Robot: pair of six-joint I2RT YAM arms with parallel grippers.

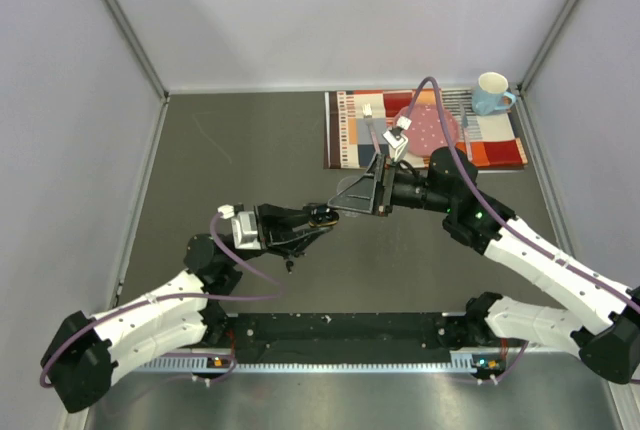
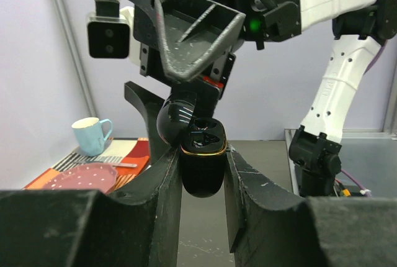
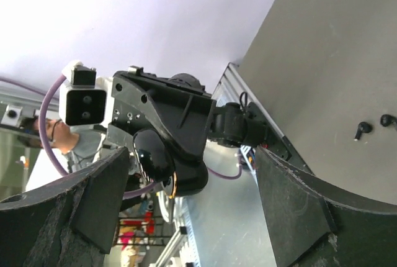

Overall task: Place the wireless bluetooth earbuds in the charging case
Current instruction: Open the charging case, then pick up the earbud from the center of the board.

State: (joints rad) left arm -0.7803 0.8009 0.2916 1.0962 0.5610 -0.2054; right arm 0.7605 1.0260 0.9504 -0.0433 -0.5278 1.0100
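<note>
Left wrist view gives the closest look. The left fingers (image 2: 162, 211) are clamped on the lower half of the black charging case (image 2: 201, 171), one at its 9 o'clock and one at its 3 o'clock. The lid is tipped back toward 11 o'clock. The wells inside are glossy black, so I cannot tell whether a bud sits in them. At 12 o'clock above the case hang the right fingers (image 2: 186, 37). The right wrist view shows them spread wide apart and holding nothing, with the case between and beyond them. That view also shows the earbuds (image 3: 363, 129): two tiny black buds lying near each other on the grey counter (image 3: 335, 43) at the frame's 3 o'clock. They are well apart from the case and from both sets of fingers, and the farther one sits right at the frame edge. From the top external view the case is just a small dark shape held mid-counter where the two arms meet. A dark speck at 6 o'clock of it is one of the earbuds. A patterned mat (image 1: 350, 130), pink plate (image 1: 440, 130) and blue mug (image 1: 492, 93) sit toward 1 o'clock.
</note>
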